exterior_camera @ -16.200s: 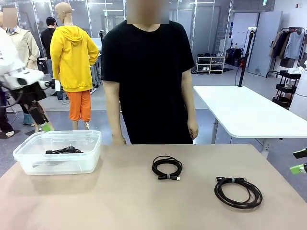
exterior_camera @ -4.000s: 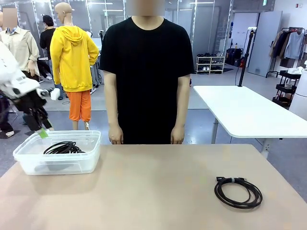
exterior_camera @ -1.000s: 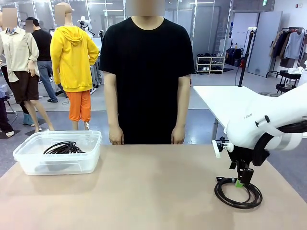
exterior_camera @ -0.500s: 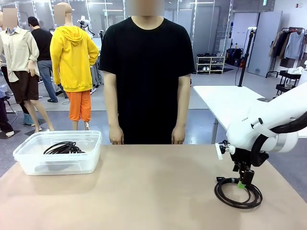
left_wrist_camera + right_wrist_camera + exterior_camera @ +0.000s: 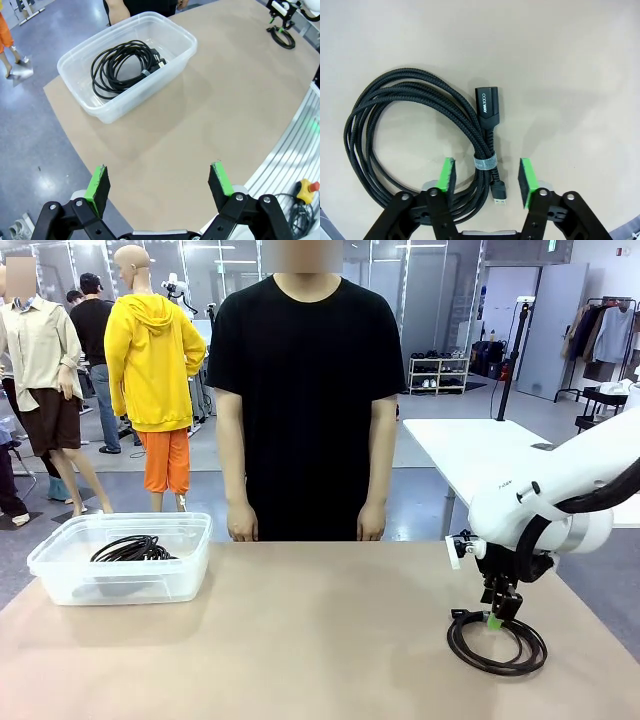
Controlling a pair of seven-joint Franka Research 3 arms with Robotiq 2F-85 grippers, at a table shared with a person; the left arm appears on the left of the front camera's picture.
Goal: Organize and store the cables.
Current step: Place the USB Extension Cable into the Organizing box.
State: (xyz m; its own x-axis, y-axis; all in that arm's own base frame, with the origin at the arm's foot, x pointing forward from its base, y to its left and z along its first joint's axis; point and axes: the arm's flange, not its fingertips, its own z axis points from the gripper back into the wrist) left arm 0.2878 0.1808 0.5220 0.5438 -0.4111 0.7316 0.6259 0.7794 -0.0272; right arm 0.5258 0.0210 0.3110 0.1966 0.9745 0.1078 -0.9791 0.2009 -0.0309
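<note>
The right gripper sits low over the last loose cable, a black braided coil lying flat near the table's right edge, toward the robot's side. In the right wrist view its green pads stand on either side of the bound section, where a grey tie gathers the strands beside the two plug ends. That is a sensible place to grip, since the tie keeps the loops together and the whole coil should lift as one. The pads are parted with the bundle between them and not yet pinching it; whether they have started to close is hard to judge from these pictures.

The clear bin rests at the table's far left corner and already holds stored cables, coiled in its bottom. The left gripper hangs high off the table's left edge with its fingers wide and nothing between them, leaving the bin clear. The person stands at the far edge, arms down.
</note>
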